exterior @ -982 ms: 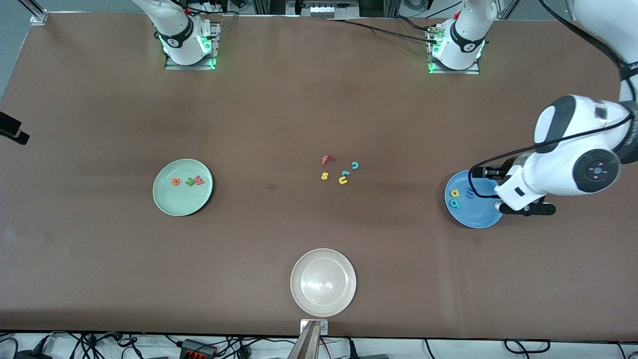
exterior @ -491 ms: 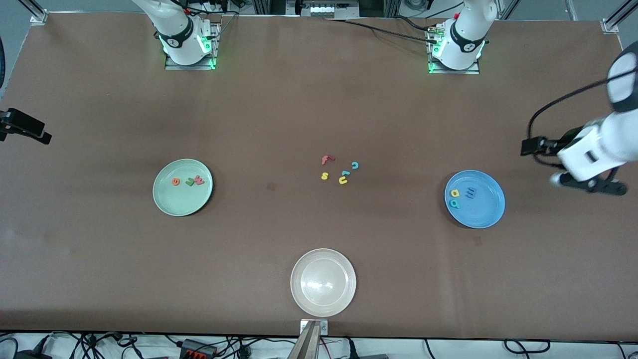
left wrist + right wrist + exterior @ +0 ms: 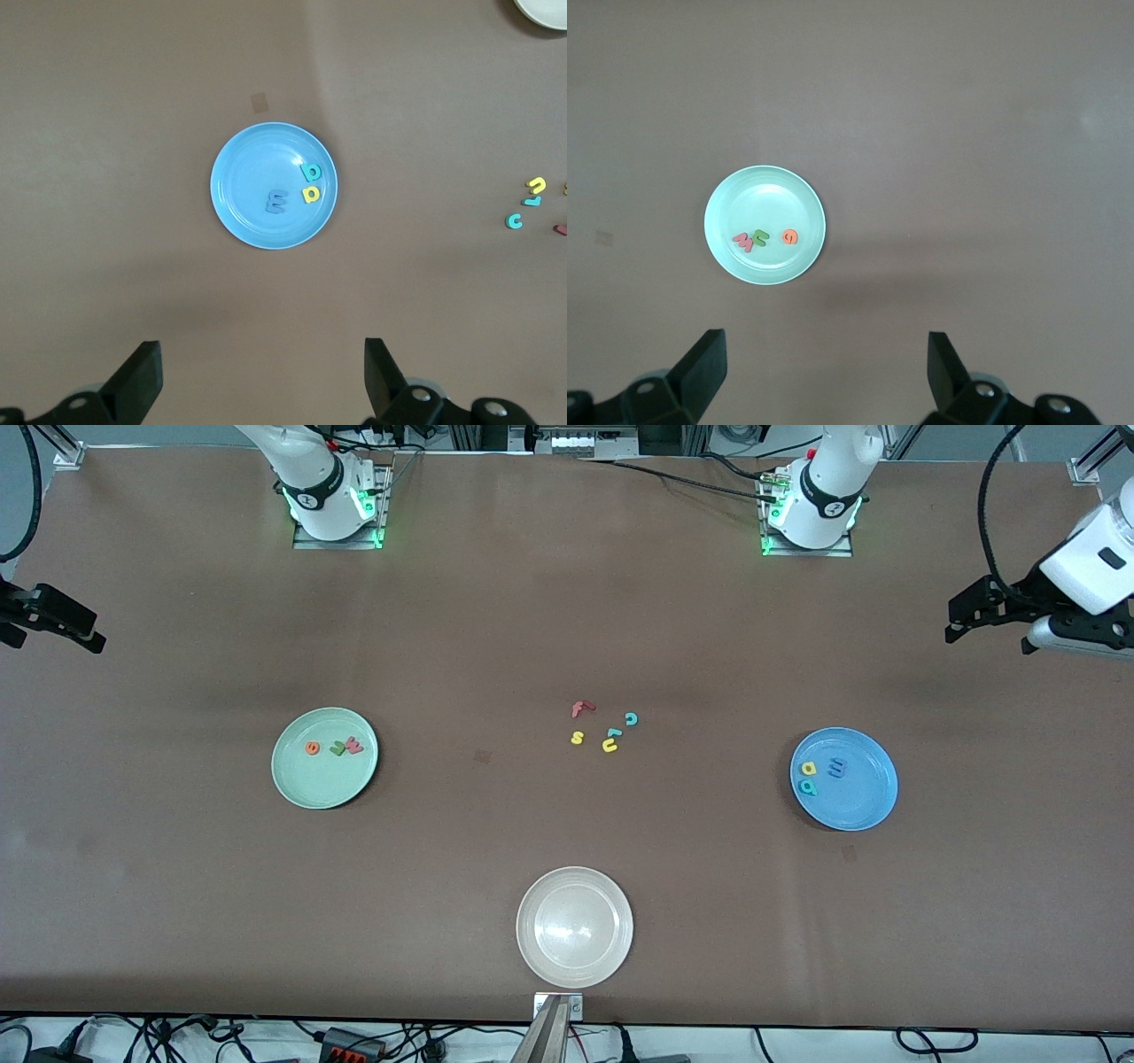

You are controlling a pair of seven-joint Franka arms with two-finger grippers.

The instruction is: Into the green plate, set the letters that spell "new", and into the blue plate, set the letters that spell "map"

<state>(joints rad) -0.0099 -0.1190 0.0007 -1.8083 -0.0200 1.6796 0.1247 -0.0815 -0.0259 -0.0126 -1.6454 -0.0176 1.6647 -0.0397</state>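
Note:
The green plate [image 3: 301,779] holds the orange "e" [image 3: 312,748], dark green "n" [image 3: 337,749] and red-pink "w" [image 3: 354,746]. In the right wrist view the same plate [image 3: 764,197] carries those letters, with "e" [image 3: 790,237] beside the other two. The blue plate [image 3: 859,802] holds the yellow "a" [image 3: 808,768], blue-purple "m" [image 3: 836,765] and teal "p" [image 3: 807,786]; the left wrist view shows this plate [image 3: 252,177] too. My left gripper [image 3: 988,640] hangs open and empty, high over the left arm's end of the table. My right gripper [image 3: 55,640] hangs open and empty over the right arm's end.
A cream-white plate [image 3: 574,886] with nothing in it sits near the table's front edge. Loose letters lie mid-table: red "f" [image 3: 580,708], teal "c" [image 3: 631,719], yellow "s" [image 3: 577,737], yellow "u" [image 3: 609,746] and a teal piece [image 3: 613,733].
The left arm has risen from over the blue plate and swung out toward its end of the table. The right gripper has come further into view. Plates and letters have not moved.

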